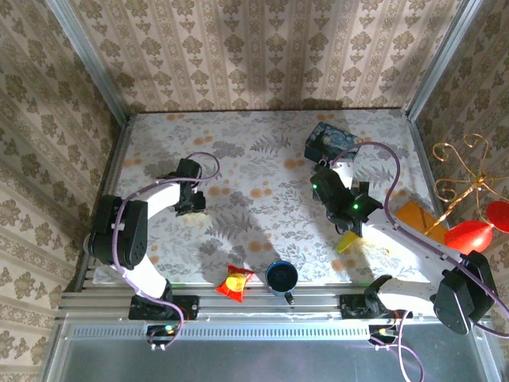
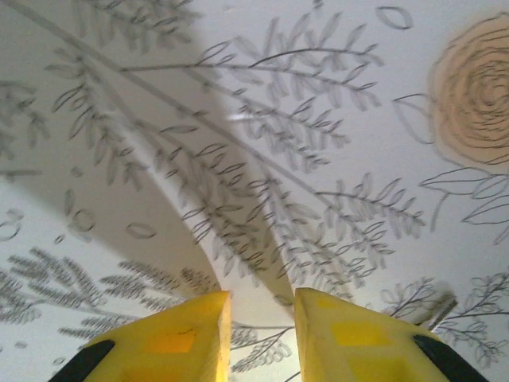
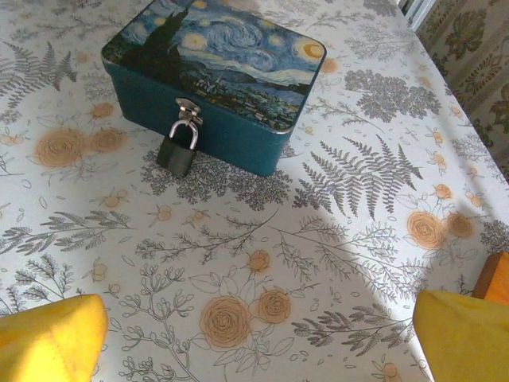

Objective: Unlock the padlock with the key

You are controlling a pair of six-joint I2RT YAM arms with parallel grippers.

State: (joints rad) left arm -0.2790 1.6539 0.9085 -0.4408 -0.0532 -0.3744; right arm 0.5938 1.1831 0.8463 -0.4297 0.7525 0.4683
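Observation:
The small dark padlock (image 3: 176,155) hangs by its silvery shackle from the hasp on the front of the blue starry-night tin (image 3: 215,72) (image 1: 330,141). My right gripper (image 3: 258,344) (image 1: 320,175) hovers short of the tin, open wide, with only tablecloth between its yellow fingers (image 3: 49,338). My left gripper (image 2: 262,318) (image 1: 191,207) is low over the cloth at the left of the table, far from the tin. Its jaws stand a narrow gap apart with nothing between them. A thin grey sliver (image 2: 436,309) lies beside its right finger. I cannot tell whether that is the key.
A red and yellow packet (image 1: 235,282) and a dark blue cup (image 1: 281,276) sit near the front edge. An orange block (image 1: 417,216) lies right of the right arm, and a yellow thing (image 1: 347,241) pokes out beneath it. Walls close in the floral table (image 1: 262,215).

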